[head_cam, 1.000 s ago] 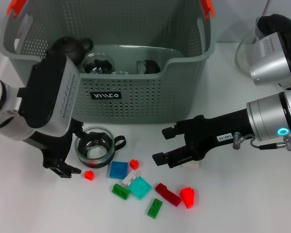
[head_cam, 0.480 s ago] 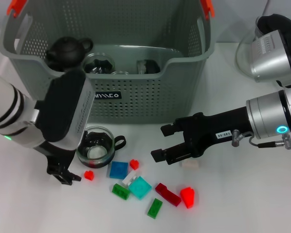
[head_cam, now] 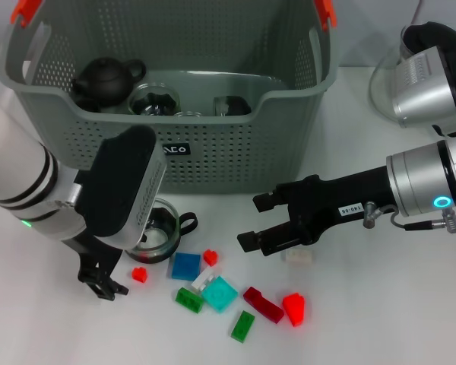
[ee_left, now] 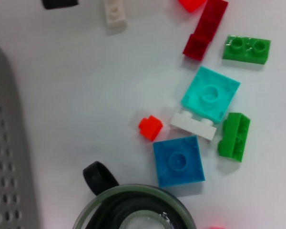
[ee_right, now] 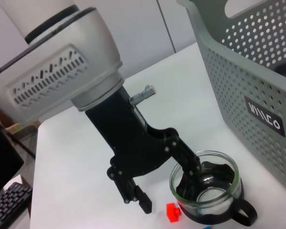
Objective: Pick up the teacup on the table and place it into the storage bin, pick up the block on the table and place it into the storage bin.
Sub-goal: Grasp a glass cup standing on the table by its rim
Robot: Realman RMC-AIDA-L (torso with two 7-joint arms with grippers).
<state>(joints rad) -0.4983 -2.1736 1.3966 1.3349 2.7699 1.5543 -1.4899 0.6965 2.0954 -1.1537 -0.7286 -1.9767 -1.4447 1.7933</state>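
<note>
I see the teacup [head_cam: 156, 232] upright before the storage bin [head_cam: 175, 91], handle toward the blocks. Left gripper [ee_right: 168, 179] straddles its rim, fingers apart. Right gripper [head_cam: 252, 222] open beside the white block [head_cam: 297, 256].

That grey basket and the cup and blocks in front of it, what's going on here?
The left end effector, open, straddles the near rim of the glass teacup, which stands on the table just in front of the storage bin. It has not been lifted. The right end effector, also open, hovers above a small white block. Other coloured blocks lie scattered between the two arms. A black teapot and other glassware already sit in the bin.
</note>
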